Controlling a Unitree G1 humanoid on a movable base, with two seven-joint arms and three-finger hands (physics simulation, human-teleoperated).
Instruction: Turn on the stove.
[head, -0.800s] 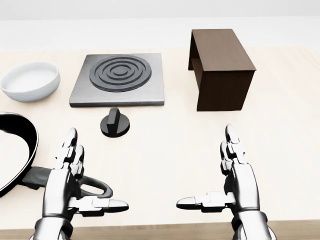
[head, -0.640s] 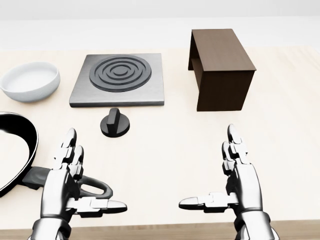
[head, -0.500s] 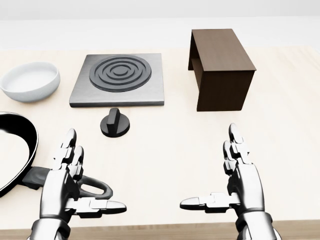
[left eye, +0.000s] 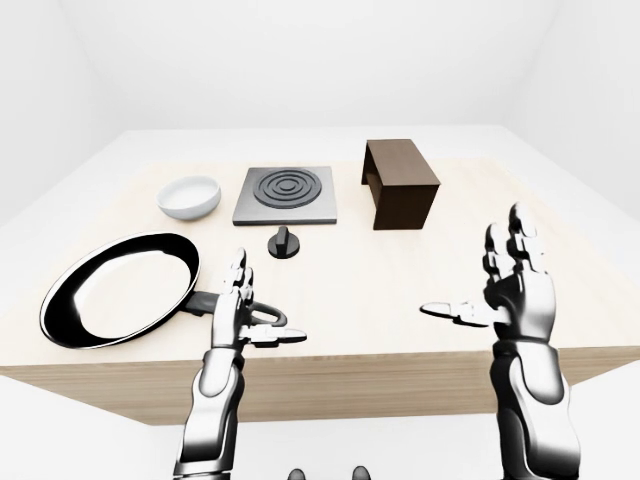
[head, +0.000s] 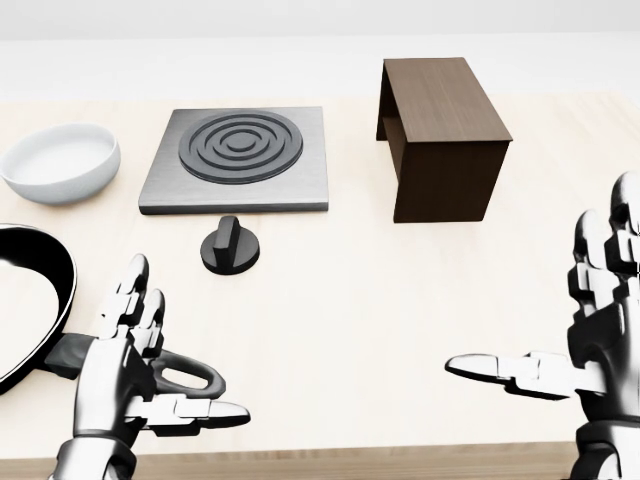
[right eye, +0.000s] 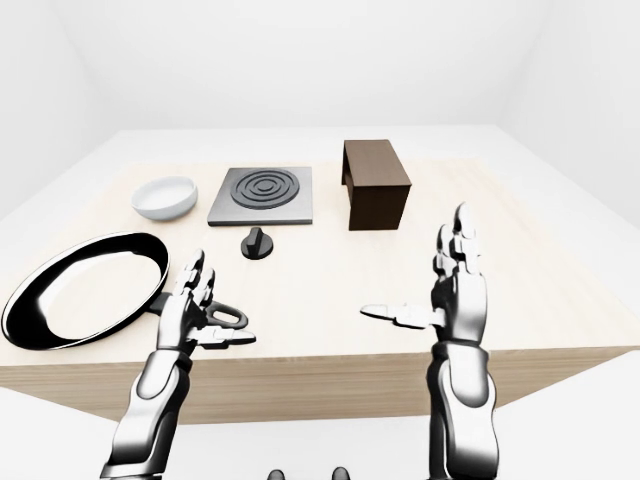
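I've got both hands up over the near edge of the table (head: 350, 300), and neither is holding anything. My left hand (head: 125, 375) has its fingers spread and thumb stuck out sideways, hovering above the pan (left eye: 118, 288) handle at the lower left of the head view. My right hand (head: 590, 345) is wide open too, fingers pointing up, thumb out to the left, over bare wood at the far right. The stove (head: 238, 158) sits top centre in the head view, flat grey plate with its ring burner. Its knob (head: 230, 247) is just below it, apart from the plate, well clear of both hands. White bowl (head: 60, 162) to the stove's left, brown box (head: 442, 135) to its right.
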